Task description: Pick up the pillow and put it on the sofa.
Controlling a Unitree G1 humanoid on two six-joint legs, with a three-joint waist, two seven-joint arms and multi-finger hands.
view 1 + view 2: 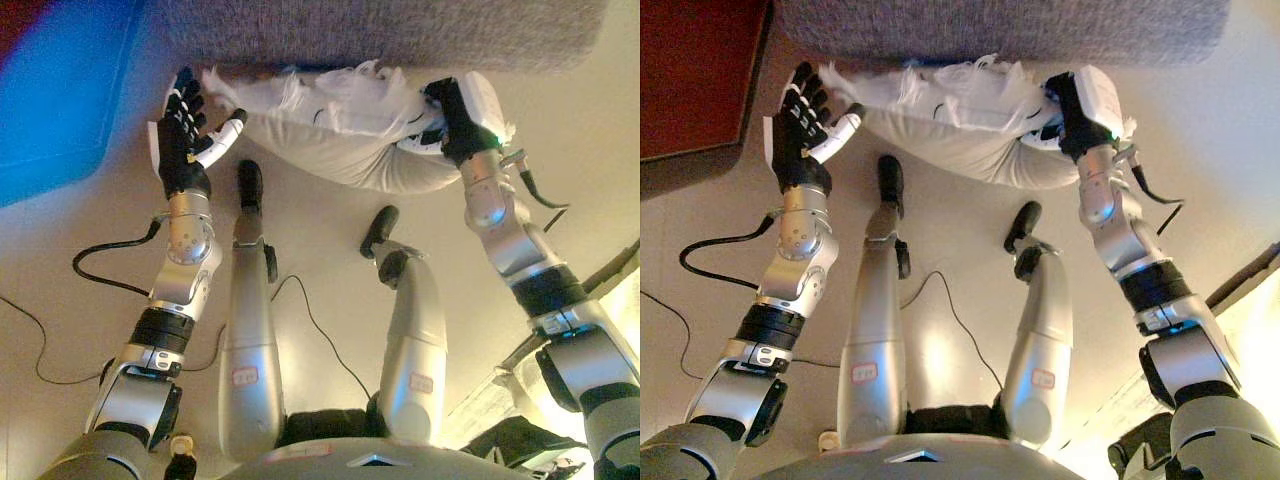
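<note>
A white pillow [340,130] with a fringed cover is held up above the floor in front of the grey sofa [380,30], which runs along the top of the view. My left hand [185,135] is open, fingers straight, just left of the pillow's left end, with its black-tipped white thumb at the pillow's edge. My right hand [455,120] grips the pillow's right end, back of the hand toward me. The pillow's far side is in view in front of the sofa's front edge.
A dark red-brown piece of furniture [700,70] stands at the upper left beside the sofa. A light-coloured edge [615,290] and a dark bundle [520,440] lie at the lower right. Beige floor [60,290] spreads between them.
</note>
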